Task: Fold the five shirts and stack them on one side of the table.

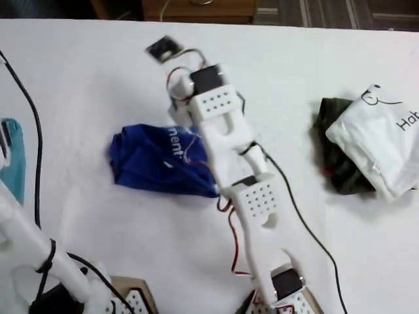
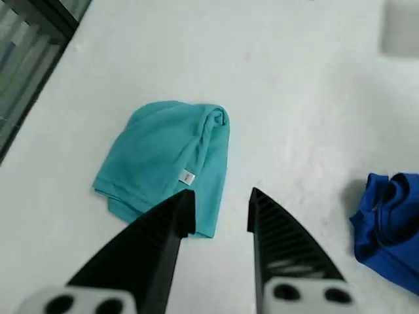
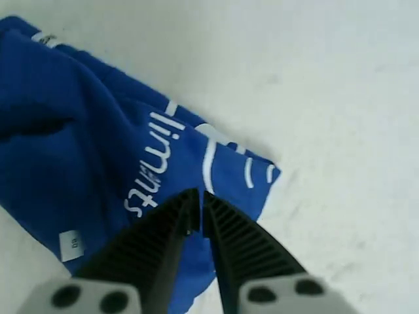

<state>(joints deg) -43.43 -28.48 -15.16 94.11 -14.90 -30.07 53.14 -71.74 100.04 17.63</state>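
Observation:
A crumpled blue shirt point(image 1: 154, 160) with white print lies left of the table's middle. My right arm point(image 1: 226, 121) stretches over its right end. My right gripper point(image 3: 200, 196) hangs just over the printed blue shirt point(image 3: 98, 131), fingers together; I cannot tell whether they pinch cloth. A folded teal shirt point(image 2: 167, 160) lies at the table's left edge point(image 1: 12, 160). My left gripper point(image 2: 219, 209) hovers open above its near corner, with the blue shirt point(image 2: 393, 226) off to one side. At the right, a folded white shirt point(image 1: 383, 140) rests on a dark shirt point(image 1: 337, 160).
Black cables point(image 1: 36, 144) run across the left side of the white table point(image 1: 314, 65), and another trails beside the right arm. The small black square point(image 1: 162, 48) on the end of my right arm is its camera board, near the far edge. Arm bases stand at the near edge.

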